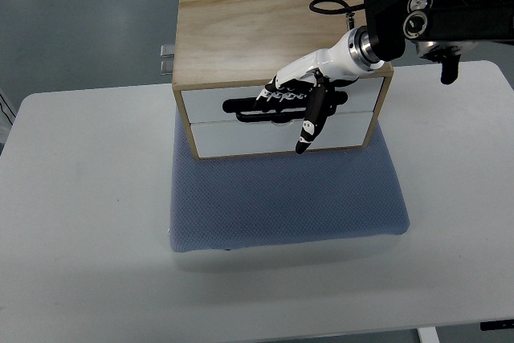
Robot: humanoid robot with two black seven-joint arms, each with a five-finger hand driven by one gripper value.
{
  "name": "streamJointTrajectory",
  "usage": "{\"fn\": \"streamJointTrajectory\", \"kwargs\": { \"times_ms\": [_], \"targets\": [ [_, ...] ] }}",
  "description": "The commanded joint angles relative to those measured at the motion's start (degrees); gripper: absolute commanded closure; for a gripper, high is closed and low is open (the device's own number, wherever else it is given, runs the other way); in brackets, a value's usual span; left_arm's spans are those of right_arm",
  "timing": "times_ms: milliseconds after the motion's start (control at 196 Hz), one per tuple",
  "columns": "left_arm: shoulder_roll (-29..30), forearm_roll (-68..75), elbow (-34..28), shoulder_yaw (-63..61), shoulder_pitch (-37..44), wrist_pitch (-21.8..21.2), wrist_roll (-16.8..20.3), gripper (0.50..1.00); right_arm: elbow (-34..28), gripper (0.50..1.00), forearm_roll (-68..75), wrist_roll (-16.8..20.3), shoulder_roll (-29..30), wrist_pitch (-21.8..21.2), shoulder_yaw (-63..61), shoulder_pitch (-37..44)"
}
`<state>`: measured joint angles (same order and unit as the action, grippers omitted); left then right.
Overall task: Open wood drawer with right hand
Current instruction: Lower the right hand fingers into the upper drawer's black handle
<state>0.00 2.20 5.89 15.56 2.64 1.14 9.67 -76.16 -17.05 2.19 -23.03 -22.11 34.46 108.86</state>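
On a blue mat [281, 198], one wood drawer box [273, 46], two white fronts, right hand [299, 94] fingers curled into the upper handle [245, 108].

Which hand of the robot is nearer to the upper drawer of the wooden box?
Right. The right hand is at the upper drawer, fingers at its dark handle slot. The left hand is not in view.

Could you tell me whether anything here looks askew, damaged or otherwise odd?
Nothing stands out. The light wooden two-drawer box sits squarely on the blue-grey foam pad, both white drawers look closed, and the right robot hand reaches the upper drawer's black handle.
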Motion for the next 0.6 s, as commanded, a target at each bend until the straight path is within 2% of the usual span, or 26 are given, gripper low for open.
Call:
{"fn": "streamJointTrajectory", "kwargs": {
  "times_ms": [0,270,597],
  "targets": [
    [0.0,0.0,0.0,0.0,0.0,0.0,0.0,0.5,0.0,0.556,0.0,0.0,0.0,0.0,0.0,-0.2],
    [0.0,0.0,0.0,0.0,0.0,0.0,0.0,0.5,0.1,0.556,0.0,-0.1,0.0,1.3,-0.1,-0.8],
    [0.0,0.0,0.0,0.0,0.0,0.0,0.0,0.5,0.0,0.556,0.0,-0.1,-0.3,-0.5,-0.1,-0.8]
  ]
}}
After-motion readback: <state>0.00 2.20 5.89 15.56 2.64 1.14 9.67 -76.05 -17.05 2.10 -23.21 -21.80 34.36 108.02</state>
